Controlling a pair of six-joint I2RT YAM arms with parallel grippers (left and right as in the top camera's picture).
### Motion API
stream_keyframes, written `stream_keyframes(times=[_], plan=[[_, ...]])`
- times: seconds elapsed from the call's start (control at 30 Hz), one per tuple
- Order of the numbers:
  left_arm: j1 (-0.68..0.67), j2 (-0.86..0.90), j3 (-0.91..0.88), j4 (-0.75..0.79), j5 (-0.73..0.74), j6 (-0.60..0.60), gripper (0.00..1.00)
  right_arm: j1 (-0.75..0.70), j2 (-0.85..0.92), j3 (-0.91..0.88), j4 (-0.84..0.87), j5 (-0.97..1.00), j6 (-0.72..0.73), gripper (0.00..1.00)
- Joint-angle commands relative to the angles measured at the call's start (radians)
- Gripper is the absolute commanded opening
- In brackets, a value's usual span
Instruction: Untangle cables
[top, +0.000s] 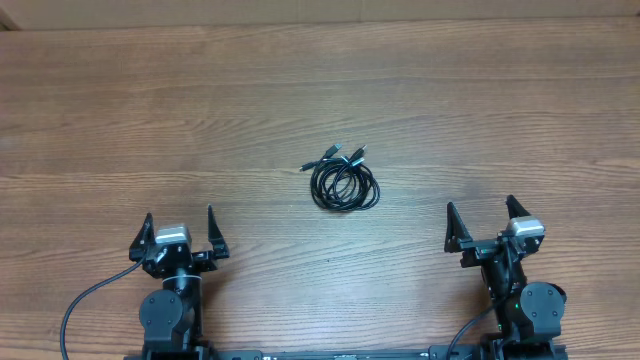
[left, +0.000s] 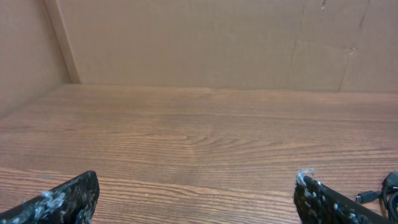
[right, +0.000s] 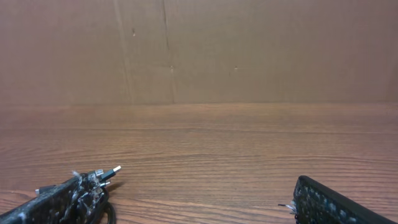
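The cables (top: 345, 185) lie as one small coiled black bundle on the wooden table (top: 300, 90), with plug ends pointing up-right and left. My left gripper (top: 180, 213) stands open near the front left, well short of the bundle. My right gripper (top: 480, 203) stands open near the front right, also apart from it. In the left wrist view the gripper (left: 197, 175) has bare wood between its fingers, and the cables (left: 388, 193) peek in at the right edge. In the right wrist view the gripper (right: 189, 183) is empty, and the cables' plug ends (right: 109, 171) show just past the left finger (right: 56, 202).
A brown cardboard wall (left: 199, 43) closes the far side of the table, with a side wall (left: 28, 56) at the left. Thicker black cords (top: 85, 300) trail from the arm bases at the front edge.
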Motion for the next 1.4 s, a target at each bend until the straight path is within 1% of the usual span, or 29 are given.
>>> stream_keyframes(times=[0.0, 0.77, 0.8, 0.83, 0.87, 0.93, 1.0, 1.03, 1.07, 1.13, 1.2, 1.27, 1.3, 1.37], plan=[[0.006, -0.01, -0.003, -0.002, 0.009, 0.019, 1.0, 0.004, -0.01, -0.01, 0.005, 0.009, -0.007, 1.0], [0.006, -0.01, -0.003, 0.005, 0.009, 0.019, 1.0, 0.004, -0.01, -0.01, 0.005, 0.009, -0.007, 1.0], [0.006, -0.01, -0.003, 0.012, 0.032, 0.005, 0.99, 0.004, -0.01, -0.01, 0.005, 0.009, -0.007, 1.0], [0.004, -0.01, -0.003, 0.018, 0.086, -0.034, 1.0, 0.004, -0.01, -0.01, 0.005, 0.009, -0.007, 1.0], [0.004, -0.01, -0.003, 0.019, 0.187, -0.094, 0.99, 0.004, -0.01, -0.01, 0.005, 0.009, -0.007, 1.0], [0.004, -0.01, -0.003, 0.017, 0.445, -0.235, 1.0, 0.004, -0.01, -0.01, 0.005, 0.009, -0.007, 1.0], [0.004, -0.01, -0.003, 0.025, 0.702, -0.41, 0.99, 0.004, -0.01, -0.01, 0.005, 0.009, -0.007, 1.0], [0.004, -0.01, -0.003, 0.026, 0.803, -0.485, 1.0, 0.004, -0.01, -0.01, 0.005, 0.009, -0.007, 1.0], [0.004, -0.01, -0.003, 0.038, 0.828, -0.519, 1.0, 0.004, -0.01, -0.01, 0.005, 0.009, -0.007, 1.0], [0.005, -0.01, -0.003, 0.1, 0.848, -0.549, 0.99, 0.004, -0.01, -0.01, 0.005, 0.009, -0.007, 1.0], [0.006, -0.01, 0.002, 0.249, 0.895, -0.55, 1.0, 0.004, -0.01, -0.01, 0.005, 0.009, -0.007, 1.0], [0.006, -0.01, 0.027, 0.366, 0.902, -0.55, 1.0, 0.004, -0.01, -0.01, 0.005, 0.009, -0.007, 1.0], [0.007, -0.01, 0.051, 0.381, 0.893, -0.549, 0.99, 0.004, -0.01, -0.01, 0.005, 0.009, -0.007, 1.0], [0.009, -0.007, 0.123, 0.341, 0.862, -0.533, 1.0, 0.004, -0.01, -0.01, 0.005, 0.009, -0.007, 1.0]])
